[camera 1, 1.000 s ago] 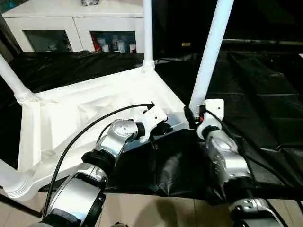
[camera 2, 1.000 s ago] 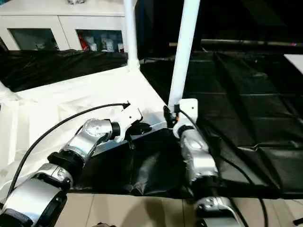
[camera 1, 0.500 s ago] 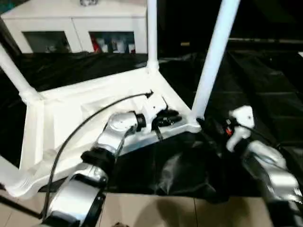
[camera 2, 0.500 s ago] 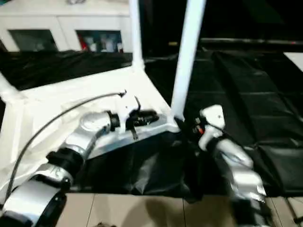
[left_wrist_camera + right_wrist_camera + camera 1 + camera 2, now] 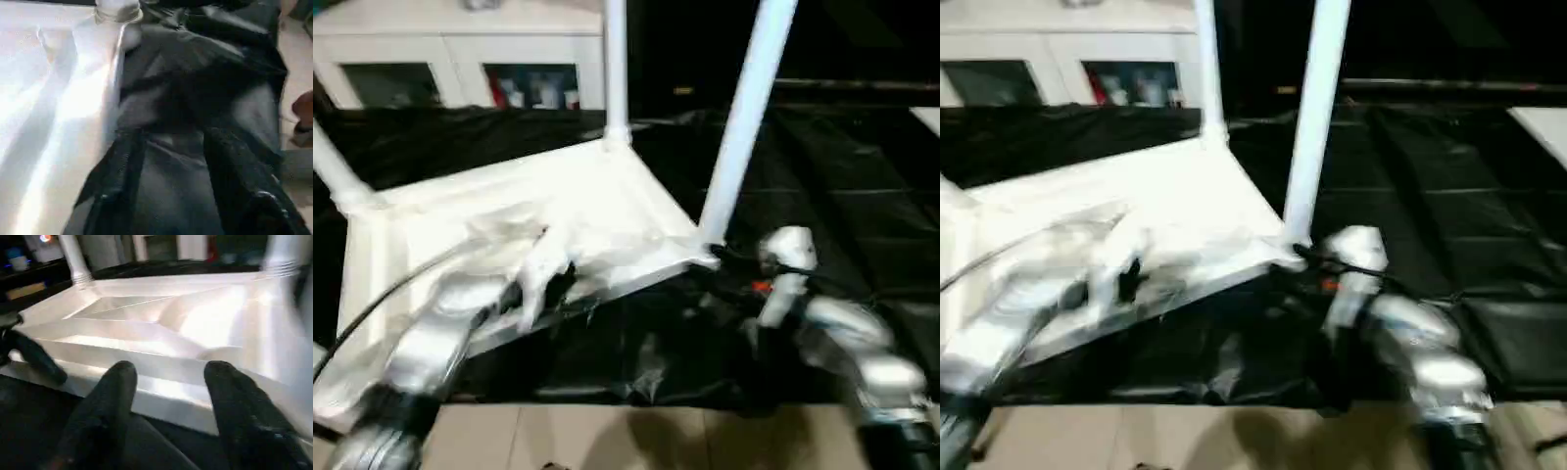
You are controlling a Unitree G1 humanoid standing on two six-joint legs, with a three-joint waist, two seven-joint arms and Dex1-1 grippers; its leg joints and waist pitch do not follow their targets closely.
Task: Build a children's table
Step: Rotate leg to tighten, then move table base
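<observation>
**Both tools back away from the upturned children's table**

Both tools have pulled off the near edge of the children's table point(image 5: 509, 211) since a second ago: the left tool point(image 5: 553, 284), which then sat against that edge near the right-hand leg, now hangs over the sheeting beside that edge further along, and the right tool point(image 5: 744, 259), which was pressed to the base of the near right leg point(image 5: 744, 117), now stands just off that corner. The table itself lies where it was, upside down on the black sheeting point(image 5: 842, 166), with legs rising from its corner sockets; the far leg point(image 5: 615, 64) stands at the corner behind the near right leg, and another leg point(image 5: 337, 166) leans up from the far left corner.

Seen from the left wrist, the left tool's fingers point(image 5: 115, 181) stand apart with nothing between them, hanging over the sheeting just beside the table's white rim point(image 5: 58, 112). Seen from the right wrist, the right tool's fingers point(image 5: 105, 406) are likewise spread and empty, pointing at the table's near edge point(image 5: 161, 367) without touching it.

Beyond the table's far side stands a white cabinet point(image 5: 460, 54) with glass doors. Nearer than the table, the sheeting ends at a pale floor point(image 5: 636, 441).
</observation>
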